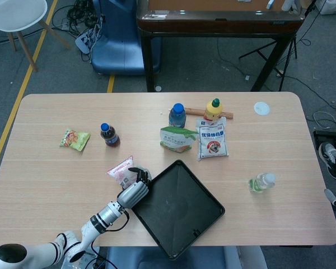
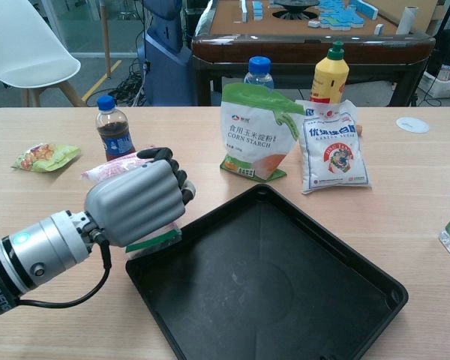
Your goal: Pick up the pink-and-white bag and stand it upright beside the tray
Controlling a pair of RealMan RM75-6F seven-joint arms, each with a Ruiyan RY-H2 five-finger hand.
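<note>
At the near left corner of the black tray point(image 2: 315, 315), the left hand point(image 2: 139, 202) gripped the pink-and-white bag point(image 2: 112, 169), its fingers point(image 2: 178, 180) curled around the bag's body. The bag's top edge projected above the knuckles and its green-trimmed bottom showed below the palm; whether that bottom edge touched the table point(image 1: 45, 168) could not be determined. In the head view the bag point(image 1: 121, 169) lay just beside the tray point(image 1: 204, 221), tilted away from it, with the hand point(image 1: 134, 190) between the two. The right hand was not visible in either view.

Behind the tray stood a corn starch pouch point(image 2: 255, 131) and a white sugar bag point(image 2: 334, 146), touching each other, with a blue-capped bottle point(image 2: 259, 71) and a yellow bottle point(image 2: 330, 73) behind them. A cola bottle point(image 2: 114, 129) stood near the held bag, a snack packet point(image 2: 45, 156) lay further left, and a clear bottle point(image 1: 261, 182) lay well apart on the right.
</note>
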